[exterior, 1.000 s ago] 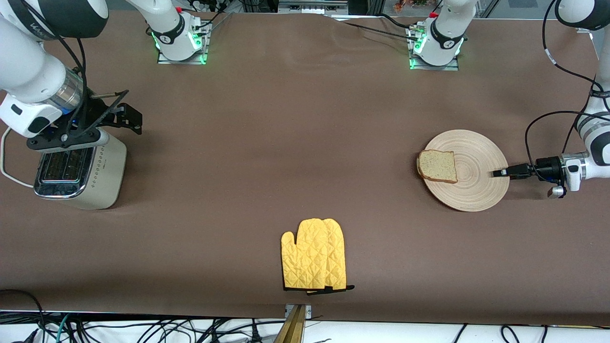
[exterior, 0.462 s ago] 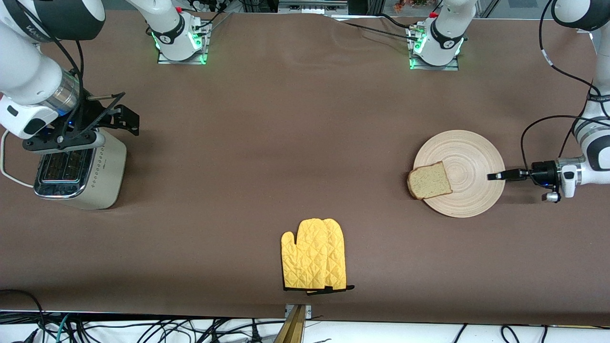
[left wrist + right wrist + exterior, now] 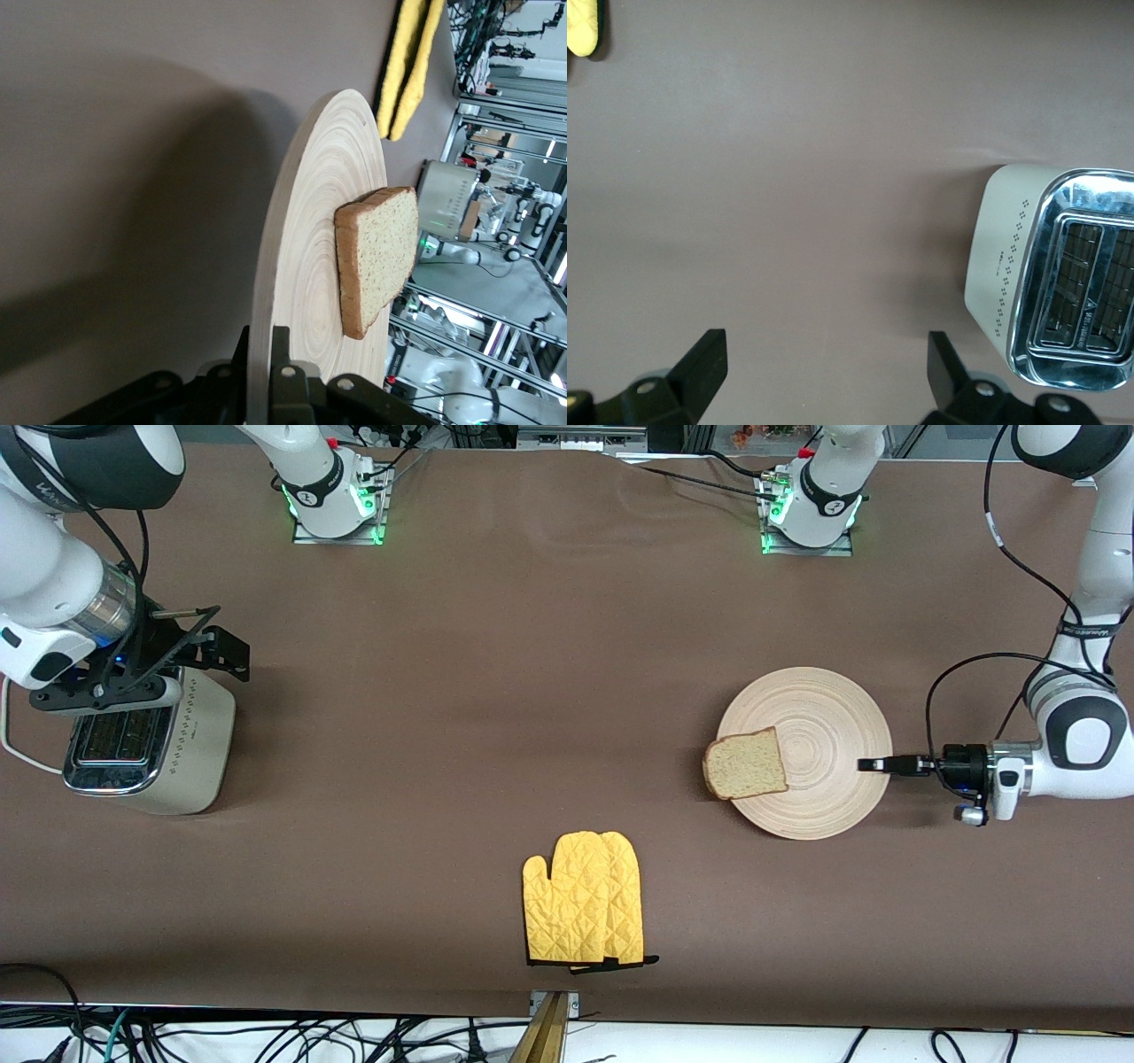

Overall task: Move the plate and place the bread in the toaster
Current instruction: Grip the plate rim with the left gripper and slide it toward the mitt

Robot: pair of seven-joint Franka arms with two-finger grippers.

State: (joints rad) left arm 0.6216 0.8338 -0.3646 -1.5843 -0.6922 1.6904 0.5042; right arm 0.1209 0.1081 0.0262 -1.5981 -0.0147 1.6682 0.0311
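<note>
Plate [image 3: 819, 726] is held up off the table [image 3: 532, 691] toward the left arm's end, bread [image 3: 747, 764] on top at the rim facing the right arm's end, one corner overhanging the edge. Left gripper [image 3: 873, 764] is at the opposite rim, fingers pinched on the plate edge. Left wrist view confirms the clamp: plate [image 3: 301, 266] rim runs straight into the gripper [image 3: 266, 376] between the fingers [image 3: 282, 372], bread [image 3: 376, 257] lying flat on the disc farther out. Front view only shows the fingertips meeting the rim; it doesn't show the grip depth.

Toaster [image 3: 151, 748] stands at the right arm's end, well apart from plate and bread. Right gripper [image 3: 190, 651] hangs over the toaster's edge farthest from the front camera, fingers spread wide. Right wrist view shows what front view hides under the arm: both slots of the toaster [image 3: 1059, 274], chrome top, diamond marks on the side, with the fingers [image 3: 700, 363] wide apart over bare table beside it.

Yellow oven mitt [image 3: 583, 899] lies near the table's front edge, mid-table, nearer the front camera than the plate. Open brown table between plate and toaster.
</note>
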